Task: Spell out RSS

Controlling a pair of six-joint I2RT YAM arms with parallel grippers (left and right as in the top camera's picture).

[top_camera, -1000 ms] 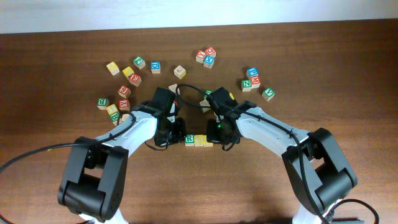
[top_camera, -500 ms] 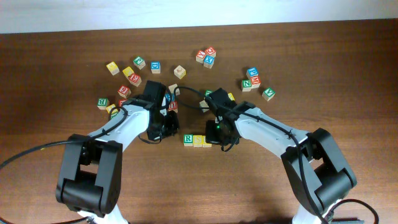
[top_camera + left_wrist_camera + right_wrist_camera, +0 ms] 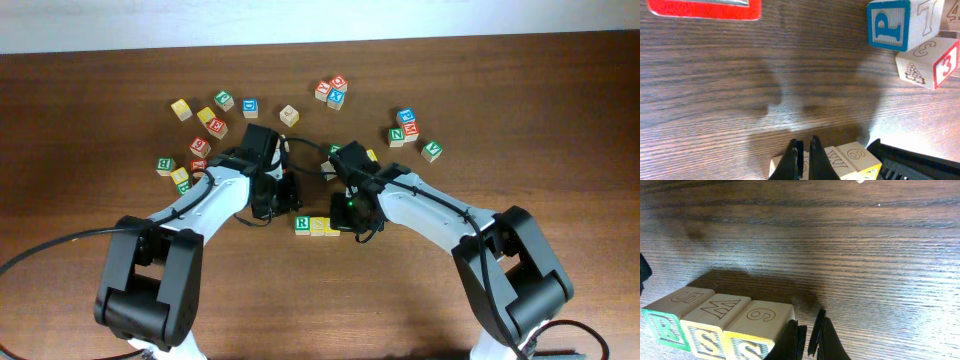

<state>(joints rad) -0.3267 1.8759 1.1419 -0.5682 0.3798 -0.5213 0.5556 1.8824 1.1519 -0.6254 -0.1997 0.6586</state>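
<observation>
1. RSS row (image 3: 318, 226), overhead view: three small wooden letter cubes lie side by side, touching, on the dark brown wooden table (image 3: 450, 300), between the two arms.
   - The green-edged R cube (image 3: 302, 224) is at the left end. The first S cube (image 3: 318, 226), yellow-edged, is in the middle, and the second S cube (image 3: 332, 228), also yellow-edged, is partly under the right arm.
   - The left gripper (image 3: 284, 203) sits on the far side of the row, near the R cube. A second ago it stood at the row's left end, and half a second ago it was further off to the left.
   - The right gripper (image 3: 348, 222) has stayed at the row's right end, and the row has kept its place.
   - Loose coloured cubes (image 3: 249, 107) lie scattered across the far part of the table.

2. Left wrist view: the left gripper (image 3: 802, 156) has its two black fingers pressed together with nothing between them.
   - Just behind the fingers, two pale cube sides (image 3: 850, 157) carved with W and 6 show at the bottom edge. Whether the fingers touch them cannot be told.
   - A blue-edged P cube (image 3: 890, 24) and a red-edged 3 cube (image 3: 927, 62) stand close together at the upper right.

3. Right wrist view: the R cube (image 3: 662, 325), first S cube (image 3: 702, 335) and second S cube (image 3: 747, 342) stand in order, left to right.
   - The right gripper (image 3: 807, 332), fingers together and empty, is just beside the second S cube.
</observation>
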